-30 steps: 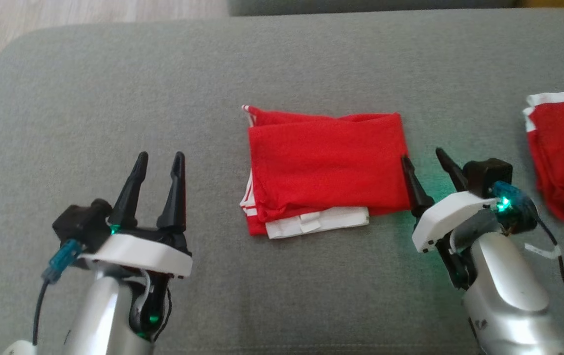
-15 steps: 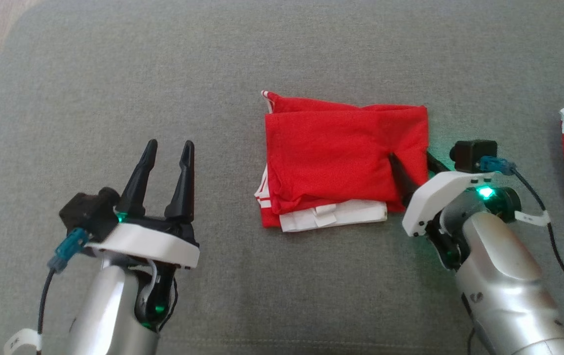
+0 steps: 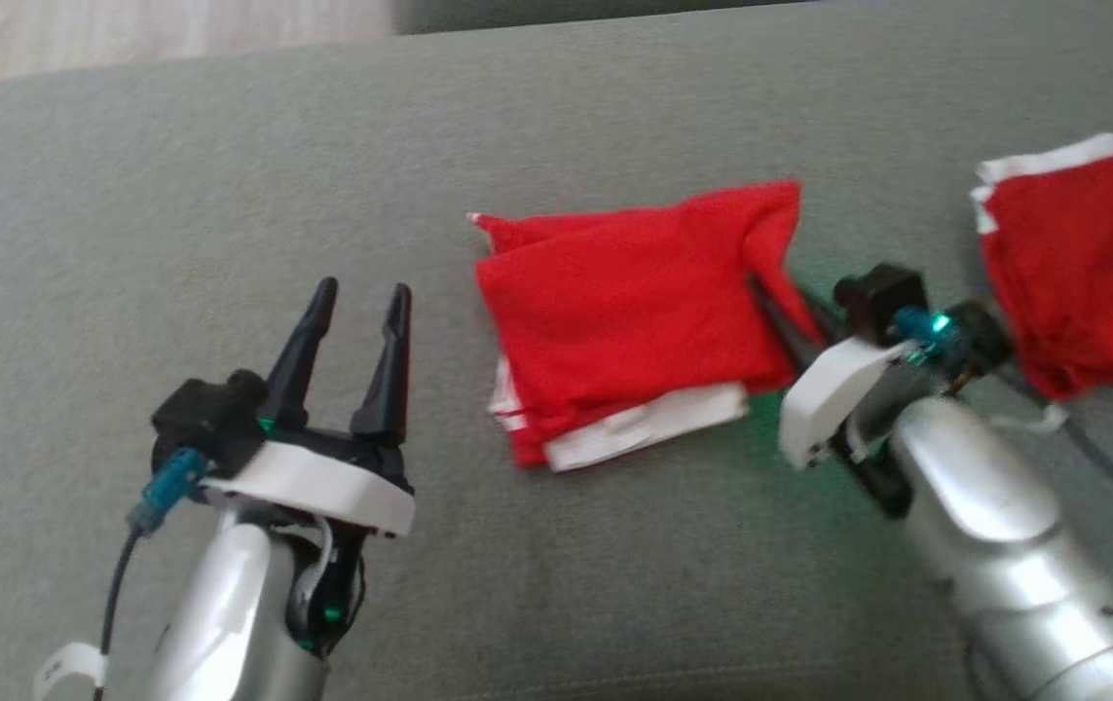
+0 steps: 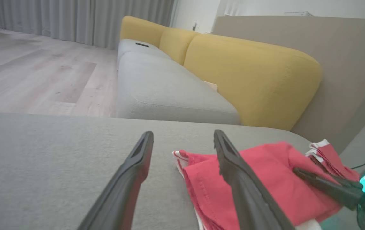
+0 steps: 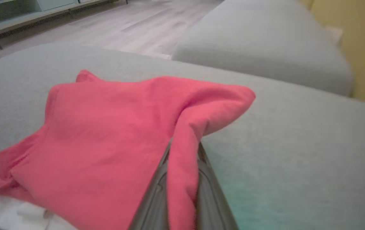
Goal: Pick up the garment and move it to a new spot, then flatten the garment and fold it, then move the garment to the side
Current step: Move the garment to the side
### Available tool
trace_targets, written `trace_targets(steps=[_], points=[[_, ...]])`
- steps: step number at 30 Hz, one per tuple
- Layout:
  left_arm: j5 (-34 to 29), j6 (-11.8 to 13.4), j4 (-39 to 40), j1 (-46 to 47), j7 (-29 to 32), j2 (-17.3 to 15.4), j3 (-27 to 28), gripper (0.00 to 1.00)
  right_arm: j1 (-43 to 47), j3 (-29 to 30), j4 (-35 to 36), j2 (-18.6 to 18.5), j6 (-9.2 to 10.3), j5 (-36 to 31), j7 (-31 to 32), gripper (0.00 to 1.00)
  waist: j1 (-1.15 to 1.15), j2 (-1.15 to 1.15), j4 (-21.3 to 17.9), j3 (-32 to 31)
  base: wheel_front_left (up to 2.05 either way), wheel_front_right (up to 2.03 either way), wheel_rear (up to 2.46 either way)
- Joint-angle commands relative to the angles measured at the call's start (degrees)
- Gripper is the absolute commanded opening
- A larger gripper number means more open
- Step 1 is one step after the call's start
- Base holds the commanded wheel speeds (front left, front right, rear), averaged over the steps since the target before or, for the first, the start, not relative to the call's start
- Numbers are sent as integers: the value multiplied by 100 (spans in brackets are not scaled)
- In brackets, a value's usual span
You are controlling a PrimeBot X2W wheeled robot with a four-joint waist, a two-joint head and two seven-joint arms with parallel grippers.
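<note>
The folded red garment (image 3: pixel 624 321) lies near the middle of the grey sofa cushion (image 3: pixel 225 175), a white layer (image 3: pixel 653 428) peeking out under its near edge. The right gripper (image 3: pixel 762 290) has its 2 dark fingers pinched together on the garment's right edge, with a ridge of red cloth caught between them and drawn up off the cushion at that corner. The left gripper (image 3: pixel 363 288) hangs just to the garment's left, its 2 fingers spread wide with nothing between them. A 2nd red piece (image 3: pixel 1082 253) with white trim lies further right, apart from the garment, beyond the right wrist.
</note>
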State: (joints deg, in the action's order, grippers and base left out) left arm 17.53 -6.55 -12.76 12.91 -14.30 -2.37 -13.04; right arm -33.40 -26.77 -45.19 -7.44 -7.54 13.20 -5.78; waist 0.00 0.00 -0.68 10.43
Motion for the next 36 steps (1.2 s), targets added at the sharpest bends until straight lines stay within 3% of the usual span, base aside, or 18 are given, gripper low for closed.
trace_targets(steps=[1, 10, 11, 20, 27, 36], points=[[-49, -9, 187, 180, -70, -51, 64, 100, -328, -152, 307, -238, 5, -78, -123, 0, 0, 0, -291, -123, 0, 0, 0], [-27, 38, 308, 353, -70, -51, -391, 100, -680, -405, 1070, -1373, 5, -275, 50, 0, 0, 0, -936, -95, 0, 0, 0], [-27, 56, 346, 406, -70, -51, -449, 100, -731, -382, 1250, -1656, 5, -258, 158, 0, 0, 0, -1021, -32, 0, 0, 0], [-108, 61, 486, 665, -70, -51, -495, 100, -840, 35, 1497, -2861, 5, -23, 463, 0, 0, 0, -1130, 423, 0, 0, 0], [-175, 12, 517, 846, -70, -51, -520, 100, -968, 559, 985, -3197, 5, -306, 433, 0, 0, 0, -1026, 794, 0, 0, 0], [-239, -42, 532, 987, -70, -51, -421, 100, -987, 1242, 404, -3088, 5, -729, 415, 0, 0, 0, -876, 1182, 0, 0, 0]])
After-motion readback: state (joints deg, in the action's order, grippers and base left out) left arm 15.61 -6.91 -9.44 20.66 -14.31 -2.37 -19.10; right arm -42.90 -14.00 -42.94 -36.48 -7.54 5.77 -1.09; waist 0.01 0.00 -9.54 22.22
